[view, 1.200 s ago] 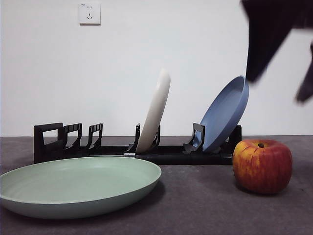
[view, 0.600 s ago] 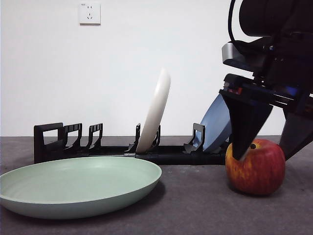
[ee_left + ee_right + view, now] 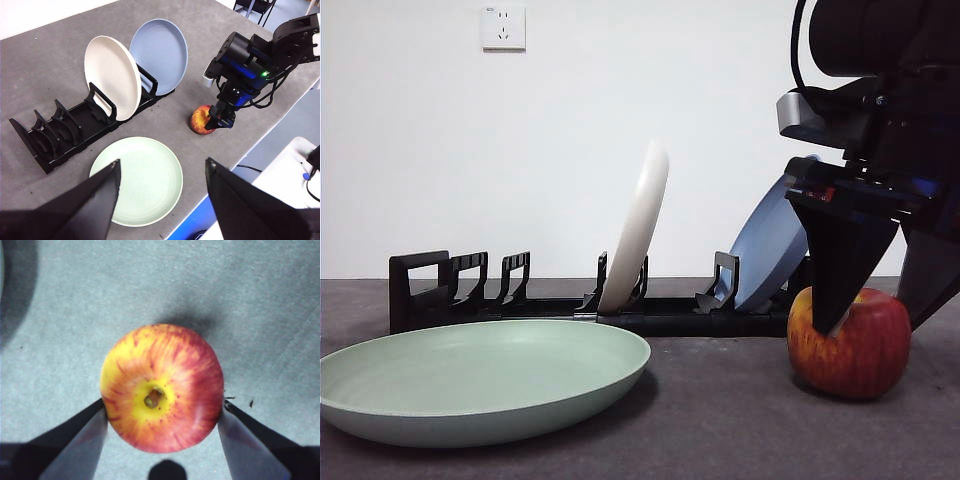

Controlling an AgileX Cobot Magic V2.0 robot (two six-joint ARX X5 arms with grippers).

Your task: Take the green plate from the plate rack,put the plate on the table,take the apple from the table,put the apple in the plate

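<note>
green plate (image 3: pixel 480 380): nearest in front view, flat on table (image 3: pixel 720 420), open side up, in front of rack's handle end; lower-left rim cut by frame edge
apple (image 3: pixel 850 343): on table, well apart from green plate, just fwd of rack's far end; stem dimple points up, no clear long axis
right gripper (image 3: pixel 880 300): over apple from above, jaws straddle it, tips touching both sides in wrist view
plate rack (image 3: pixel 590 300): behind plate + apple, long axis runs across front view, handle loop at end away from apple
cream plate (image 3: pixel 638 225): on edge in mid slot, leaning
blue plate (image 3: pixel 770 245): on edge in end slot, partly hidden by right arm
left gripper (image 3: pixel 162 175): high above table, jaws half open, empty
room: dark grey matte table, white wall, wall socket (image 3: pixel 503 27)
</note>
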